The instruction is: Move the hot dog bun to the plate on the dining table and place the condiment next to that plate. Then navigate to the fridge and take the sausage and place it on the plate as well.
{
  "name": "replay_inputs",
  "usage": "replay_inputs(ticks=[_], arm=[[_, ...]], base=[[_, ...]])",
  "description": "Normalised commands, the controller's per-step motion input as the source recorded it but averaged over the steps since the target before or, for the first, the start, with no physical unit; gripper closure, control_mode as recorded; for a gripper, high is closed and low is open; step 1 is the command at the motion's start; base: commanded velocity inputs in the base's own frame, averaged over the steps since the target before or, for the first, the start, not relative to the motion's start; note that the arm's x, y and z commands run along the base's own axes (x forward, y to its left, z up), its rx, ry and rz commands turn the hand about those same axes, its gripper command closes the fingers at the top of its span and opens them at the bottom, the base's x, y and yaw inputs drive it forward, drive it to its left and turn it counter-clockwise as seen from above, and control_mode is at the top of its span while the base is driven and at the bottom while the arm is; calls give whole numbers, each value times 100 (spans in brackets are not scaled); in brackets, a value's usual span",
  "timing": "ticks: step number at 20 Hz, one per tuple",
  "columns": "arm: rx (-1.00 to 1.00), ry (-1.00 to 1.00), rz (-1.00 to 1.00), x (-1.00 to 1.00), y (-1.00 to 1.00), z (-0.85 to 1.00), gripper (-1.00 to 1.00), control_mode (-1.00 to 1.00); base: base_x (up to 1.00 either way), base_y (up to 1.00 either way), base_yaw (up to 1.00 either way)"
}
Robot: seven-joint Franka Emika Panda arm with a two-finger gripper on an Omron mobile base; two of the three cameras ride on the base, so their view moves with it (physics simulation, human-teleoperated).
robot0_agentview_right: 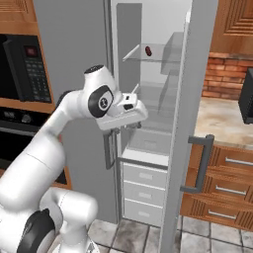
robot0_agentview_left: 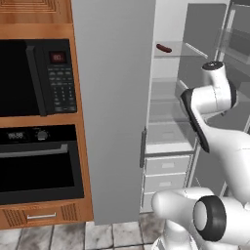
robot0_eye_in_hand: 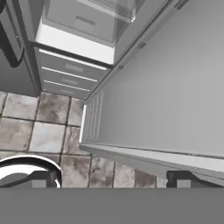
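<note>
The fridge [robot0_agentview_right: 148, 99] is standing open, its right door swung aside so the white interior, glass shelves and lower drawers [robot0_agentview_right: 143, 190] are lying exposed to the arm. The arm is bending in front of the opening at about mid-height, probably getting ready to reach in. Its pincer [robot0_eye_in_hand: 111, 179] is pointing down toward the tiled floor [robot0_eye_in_hand: 43, 127] beside the door's lower edge, jaws spread wide apart and holding nothing. The sausage [robot0_agentview_right: 147, 50] is lying on an upper glass shelf [robot0_agentview_right: 148, 58], well above the pincer, so the hand is likely needing to rise and turn toward it.
</note>
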Motion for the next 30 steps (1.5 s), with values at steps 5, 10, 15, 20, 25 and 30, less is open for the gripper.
replay_inputs(ticks=[5,10,15,20,25,30], arm=[[13,-9,0,-17,74,0,-100,-100],[24,-7,0,-27,61,5,-100,-100],[11,-8,0,-32,32,14,-100,-100],[9,-17,0,-62,2,18,-100,-100],[5,-19,-2,-63,15,34,-100,-100],[-2,-19,-2,-29,5,21,-100,-100]], base=[[0,0,0],[0,0,0],[0,0,0],[0,0,0],[0,0,0],[0,0,0]])
